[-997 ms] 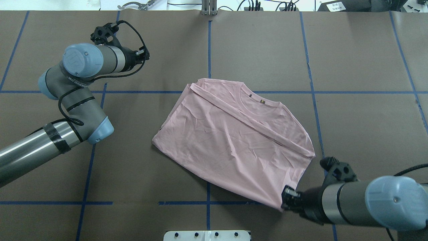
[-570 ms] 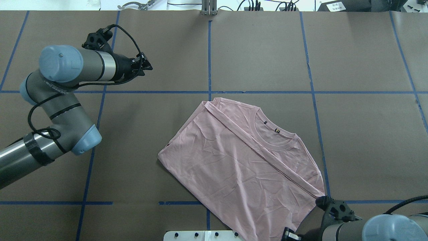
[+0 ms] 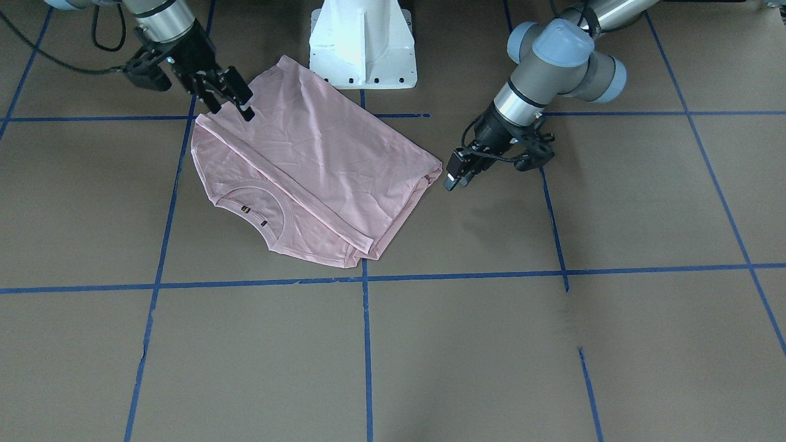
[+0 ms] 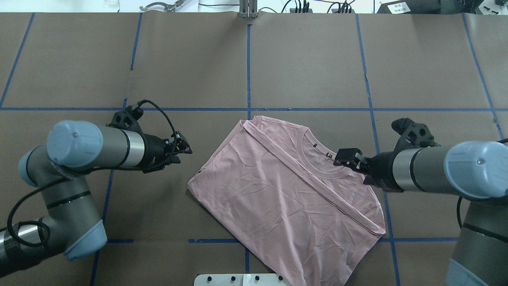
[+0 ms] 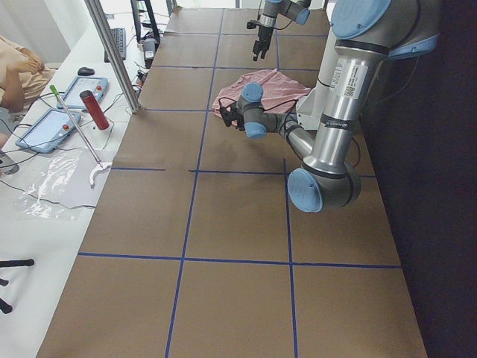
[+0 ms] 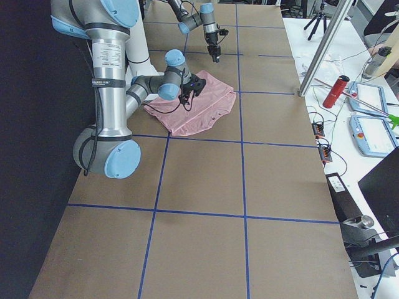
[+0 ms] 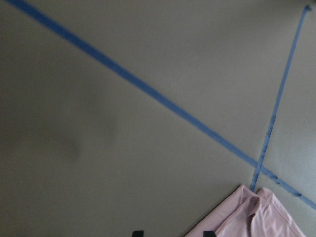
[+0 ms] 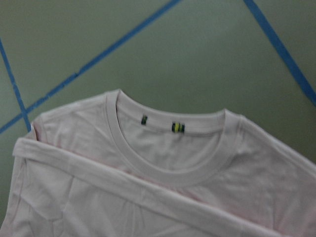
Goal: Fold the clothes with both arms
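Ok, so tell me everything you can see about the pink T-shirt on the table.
The T-shirt is pale pink, soft thin cloth, lightly creased. It lies flat and askew on the brown table, plain side up, no print showing. One side is folded over in a long diagonal flap that crosses just below the round ribbed collar, which has two small tags inside. The right pincer hangs over the collar; the left pincer is apart from its edge. Neither holds it.

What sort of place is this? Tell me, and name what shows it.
Most likely a robotics lab set up for recording. The left arm and right arm flank a pink T-shirt on a table marked with a blue tape grid, and a side bench carries control pads.
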Robot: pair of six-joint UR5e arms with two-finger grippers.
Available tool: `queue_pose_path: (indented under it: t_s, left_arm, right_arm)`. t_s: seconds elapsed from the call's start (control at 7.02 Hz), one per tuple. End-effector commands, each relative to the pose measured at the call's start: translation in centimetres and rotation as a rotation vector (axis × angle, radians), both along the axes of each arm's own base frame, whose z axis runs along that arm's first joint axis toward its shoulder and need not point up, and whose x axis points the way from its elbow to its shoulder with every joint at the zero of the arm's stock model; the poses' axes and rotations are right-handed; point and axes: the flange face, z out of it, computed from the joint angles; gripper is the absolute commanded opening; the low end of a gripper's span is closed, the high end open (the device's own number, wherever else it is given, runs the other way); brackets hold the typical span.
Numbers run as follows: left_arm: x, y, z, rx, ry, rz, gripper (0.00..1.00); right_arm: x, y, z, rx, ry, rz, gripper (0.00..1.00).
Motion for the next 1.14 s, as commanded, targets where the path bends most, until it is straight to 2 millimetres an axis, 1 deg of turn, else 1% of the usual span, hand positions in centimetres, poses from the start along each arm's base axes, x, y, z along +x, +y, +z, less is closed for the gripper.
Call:
queue_pose_path:
  t_s: [0.0, 0.14, 0.28, 0.43, 0.71, 0.85, 1.0]
  left_arm:
    - [4.3, 5.2, -2.2, -0.056, -0.134, 0.057, 0.53]
    - [5.6, 5.9, -3.0, -0.053, -0.165, 0.050, 0.53]
    - [5.9, 5.8, -2.7, -0.053, -0.174, 0.048, 0.53]
    - [6.1, 5.7, -2.5, -0.056, -0.179, 0.048, 0.53]
    - [5.9, 5.2, -1.9, -0.036, -0.201, -0.001, 0.53]
    - [5.9, 5.2, -1.3, -0.040, -0.211, -0.001, 0.53]
    - [6.0, 5.3, -1.2, -0.040, -0.212, 0.001, 0.53]
  right_arm:
    - [-0.3, -4.3, 0.7, 0.073, 0.046, 0.021, 1.00]
    - [-0.3, -4.3, 0.7, 0.073, 0.046, 0.021, 1.00]
    - [-0.3, -4.4, 0.9, 0.070, 0.050, 0.022, 1.00]
    - [-0.7, -4.5, 1.4, 0.064, 0.058, 0.019, 1.00]
    - [-0.8, -4.6, 1.7, 0.060, 0.063, 0.021, 1.00]
    - [-0.8, -4.6, 1.7, 0.060, 0.063, 0.021, 1.00]
    - [-0.8, -4.7, 1.7, 0.060, 0.063, 0.022, 1.00]
